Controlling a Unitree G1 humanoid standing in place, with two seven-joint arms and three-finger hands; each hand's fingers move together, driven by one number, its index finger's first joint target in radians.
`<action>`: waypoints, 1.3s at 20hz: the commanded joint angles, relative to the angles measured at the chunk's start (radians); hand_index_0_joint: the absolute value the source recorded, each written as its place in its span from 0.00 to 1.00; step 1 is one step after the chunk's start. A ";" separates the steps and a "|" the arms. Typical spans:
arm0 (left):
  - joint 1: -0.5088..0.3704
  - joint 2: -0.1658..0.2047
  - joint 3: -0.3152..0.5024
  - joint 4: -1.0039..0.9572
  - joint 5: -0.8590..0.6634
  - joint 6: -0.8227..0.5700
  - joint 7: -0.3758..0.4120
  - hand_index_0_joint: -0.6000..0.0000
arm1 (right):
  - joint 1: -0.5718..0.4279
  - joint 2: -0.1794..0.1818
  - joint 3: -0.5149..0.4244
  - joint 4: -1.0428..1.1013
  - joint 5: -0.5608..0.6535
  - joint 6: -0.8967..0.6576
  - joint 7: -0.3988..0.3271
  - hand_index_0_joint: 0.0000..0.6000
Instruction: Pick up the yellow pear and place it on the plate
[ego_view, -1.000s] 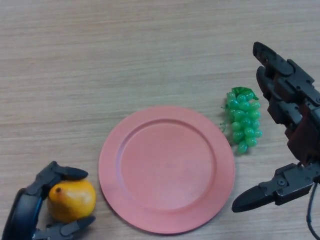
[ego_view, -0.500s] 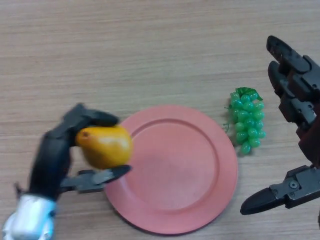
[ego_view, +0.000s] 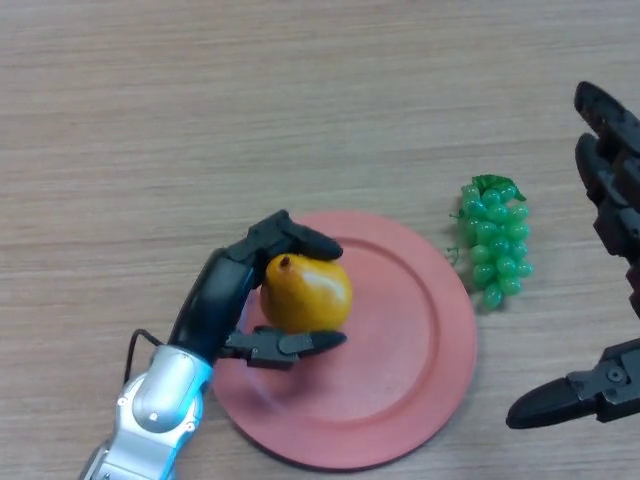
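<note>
One pink plate (ego_view: 400, 400) lies on the wooden table (ego_view: 200, 120). One yellow pear (ego_view: 305, 293) sits over the plate's left part, clamped in the left hand (ego_view: 235, 290), whose fingers (ego_view: 295, 238) hold the far side of the pear while the thumb (ego_view: 290, 345) presses from the near side. Whether the pear touches the plate cannot be told. One bunch of green grapes (ego_view: 492, 240) lies just right of the plate, apart from its rim. The right hand (ego_view: 610, 240) shows farther right of the plate, beyond the grapes, fingers spread apart and holding nothing.
</note>
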 joint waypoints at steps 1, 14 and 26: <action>-0.055 0.011 -0.002 -0.020 -0.044 -0.156 0.056 0.42 | -0.021 -0.012 -0.077 -0.062 0.053 -0.131 -0.007 0.00; -0.034 0.011 -0.027 -0.059 0.039 -0.084 0.122 1.00 | -0.006 0.001 -0.105 -0.109 0.048 -0.137 -0.016 0.00; 0.275 0.065 0.307 -0.958 -0.201 0.477 -0.185 1.00 | -0.006 0.003 -0.033 -0.120 0.013 -0.104 -0.011 0.00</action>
